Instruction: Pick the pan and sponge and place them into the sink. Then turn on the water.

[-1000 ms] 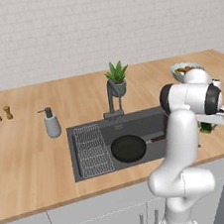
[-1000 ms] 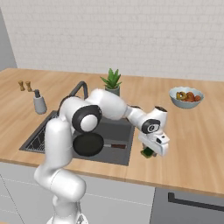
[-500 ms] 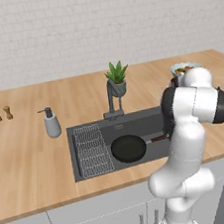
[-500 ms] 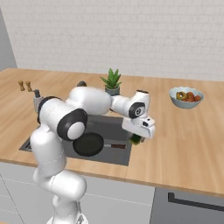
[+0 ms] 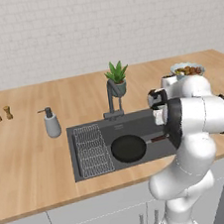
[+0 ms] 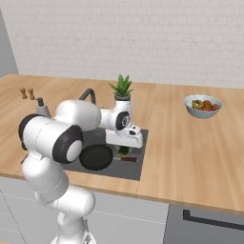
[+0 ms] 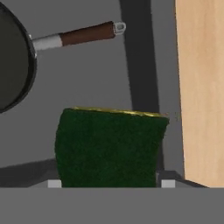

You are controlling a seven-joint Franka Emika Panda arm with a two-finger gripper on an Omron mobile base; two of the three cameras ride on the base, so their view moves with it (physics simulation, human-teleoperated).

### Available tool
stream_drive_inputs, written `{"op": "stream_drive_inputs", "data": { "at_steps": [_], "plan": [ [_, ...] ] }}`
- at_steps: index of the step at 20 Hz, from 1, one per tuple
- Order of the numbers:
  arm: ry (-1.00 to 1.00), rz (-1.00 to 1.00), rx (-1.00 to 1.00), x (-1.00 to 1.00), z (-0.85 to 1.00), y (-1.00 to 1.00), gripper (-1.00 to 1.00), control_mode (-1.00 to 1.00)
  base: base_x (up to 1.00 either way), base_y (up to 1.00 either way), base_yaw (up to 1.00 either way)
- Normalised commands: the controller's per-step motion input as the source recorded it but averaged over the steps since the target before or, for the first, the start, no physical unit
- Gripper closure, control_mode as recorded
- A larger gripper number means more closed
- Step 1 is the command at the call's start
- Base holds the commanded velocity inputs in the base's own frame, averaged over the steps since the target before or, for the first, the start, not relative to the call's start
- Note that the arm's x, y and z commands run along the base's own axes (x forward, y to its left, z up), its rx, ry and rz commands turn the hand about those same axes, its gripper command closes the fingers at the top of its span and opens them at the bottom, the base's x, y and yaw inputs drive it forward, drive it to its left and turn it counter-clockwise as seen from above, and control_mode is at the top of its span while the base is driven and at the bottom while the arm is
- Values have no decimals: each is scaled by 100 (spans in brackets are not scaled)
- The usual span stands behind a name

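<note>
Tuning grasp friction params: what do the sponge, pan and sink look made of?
Sponge: soft foam, probably; matte, grainy dark green face with a thin yellow edge.
Pan: dark metal, likely coated; flat black bowl, silvery neck, reddish-brown handle that looks like wood.
Sink: dull dark grey, no shine; composite or coated metal, cannot tell which.

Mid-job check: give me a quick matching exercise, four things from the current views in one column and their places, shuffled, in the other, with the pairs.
Things:
1. pan
2. sponge
3. soap dispenser
4. fruit bowl

Places:
A. on the counter left of the sink
B. held in the claw above the basin
C. on the counter far right
D. lying on the sink floor

Pairs: 1-D, 2-B, 3-A, 4-C
</note>
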Motion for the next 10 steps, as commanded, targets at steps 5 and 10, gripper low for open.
{"op": "stream_drive_inputs", "data": {
  "at_steps": [5,10],
  "plan": [
    [0,17,0,2,-17,63,100,-100,0,0,0],
    [0,6,2,16,-56,26,100,-100,0,0,0]
  ]
}}
